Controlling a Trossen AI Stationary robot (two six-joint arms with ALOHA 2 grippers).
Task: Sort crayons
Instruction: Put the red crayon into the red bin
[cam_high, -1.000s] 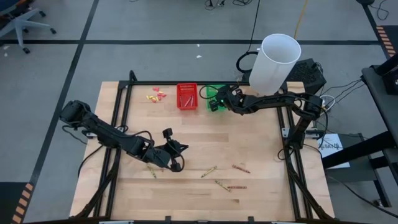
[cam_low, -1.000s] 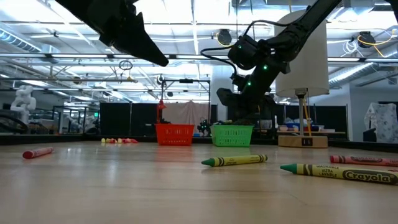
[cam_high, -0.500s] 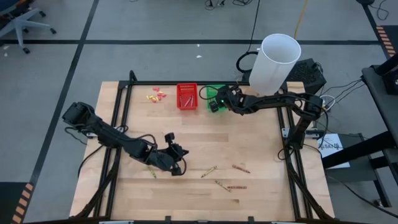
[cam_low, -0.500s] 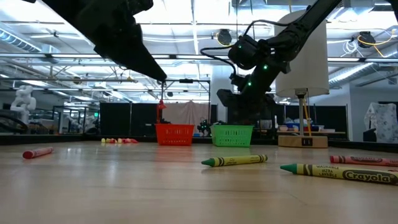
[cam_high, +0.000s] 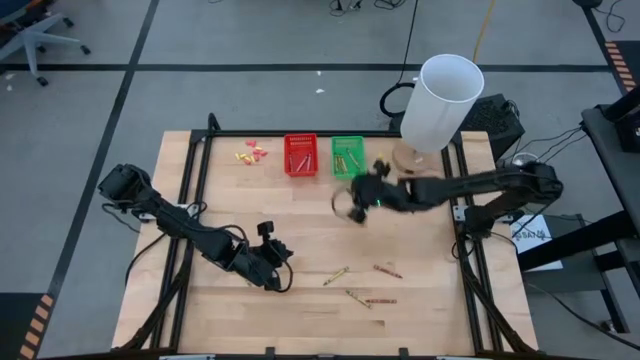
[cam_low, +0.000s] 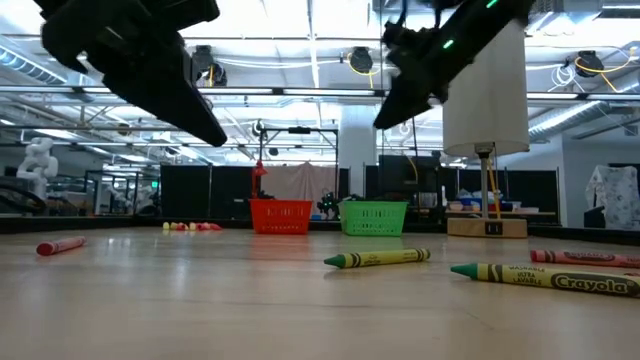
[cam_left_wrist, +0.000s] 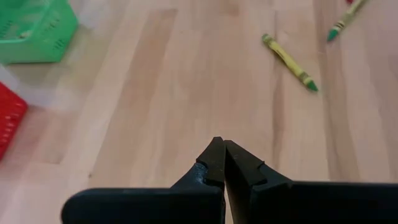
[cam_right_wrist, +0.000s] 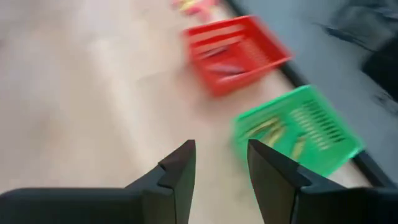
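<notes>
My left gripper (cam_high: 272, 277), jaws pressed together and empty, sits nearest the green crayon (cam_high: 335, 275) lying slantwise just beside it; my right gripper (cam_high: 352, 207) hangs spread and empty.

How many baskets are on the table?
2. The red basket sits at the table's far edge; the green basket is just beside it, to its right in the high view. No others seem hidden.

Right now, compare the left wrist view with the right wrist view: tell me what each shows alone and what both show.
Only the left wrist view: the left gripper, shut, and a yellow-green crayon loose on the table.

Only the right wrist view: the right gripper, open and empty, and yellow-green crayons inside the green basket.

Both: the green basket, the red basket and the wooden table.
</notes>
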